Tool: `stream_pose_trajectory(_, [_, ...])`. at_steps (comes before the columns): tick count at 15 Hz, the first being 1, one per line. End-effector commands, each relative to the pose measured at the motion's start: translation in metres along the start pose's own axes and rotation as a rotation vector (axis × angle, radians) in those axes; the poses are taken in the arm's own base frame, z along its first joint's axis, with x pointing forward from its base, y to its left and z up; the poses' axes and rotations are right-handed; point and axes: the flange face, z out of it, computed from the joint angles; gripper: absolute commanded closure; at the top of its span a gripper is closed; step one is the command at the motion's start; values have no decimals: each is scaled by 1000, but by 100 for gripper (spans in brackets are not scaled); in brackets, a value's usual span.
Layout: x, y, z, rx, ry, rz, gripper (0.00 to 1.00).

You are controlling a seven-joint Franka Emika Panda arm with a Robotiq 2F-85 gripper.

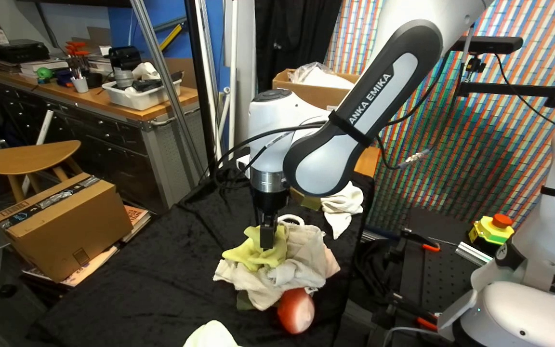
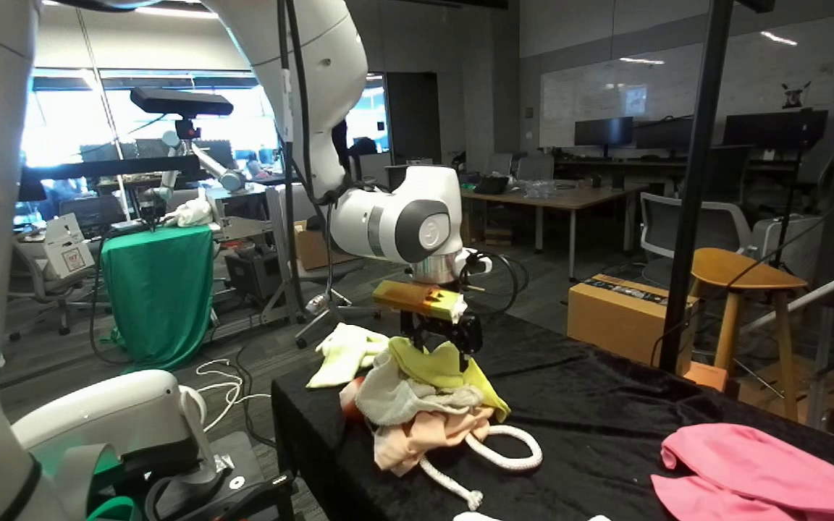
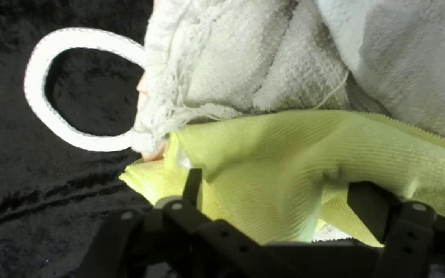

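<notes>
My gripper (image 1: 267, 241) points down over a heap of cloths on a black-covered table. Its fingers are spread apart, also in the wrist view (image 3: 278, 197). A yellow ribbed cloth (image 3: 261, 162) lies on top of the heap and bulges up between the fingers. It shows in both exterior views (image 1: 248, 253) (image 2: 428, 362). The right finger in the wrist view is against or just over the cloth; I cannot tell which. Beside and beneath it lie a grey-white towel (image 3: 226, 65), a peach cloth (image 2: 417, 438) and a white rope (image 2: 525, 445) with a loop.
A red rounded object (image 1: 297, 311) sits against the heap. A pale yellow cloth (image 2: 344, 354) lies near the table edge. A white cloth (image 1: 342, 207) and a pink cloth (image 2: 743, 463) lie elsewhere on the black table cover (image 1: 162, 284). A metal pole (image 1: 166, 91) stands nearby.
</notes>
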Motion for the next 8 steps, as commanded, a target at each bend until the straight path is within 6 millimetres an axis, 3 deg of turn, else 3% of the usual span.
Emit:
stream_pose_trajectory(1, [-12,3,-28,-51,64,3,0])
stream_pose_trajectory(8, [-25,14,-72,-79,109,-1,0])
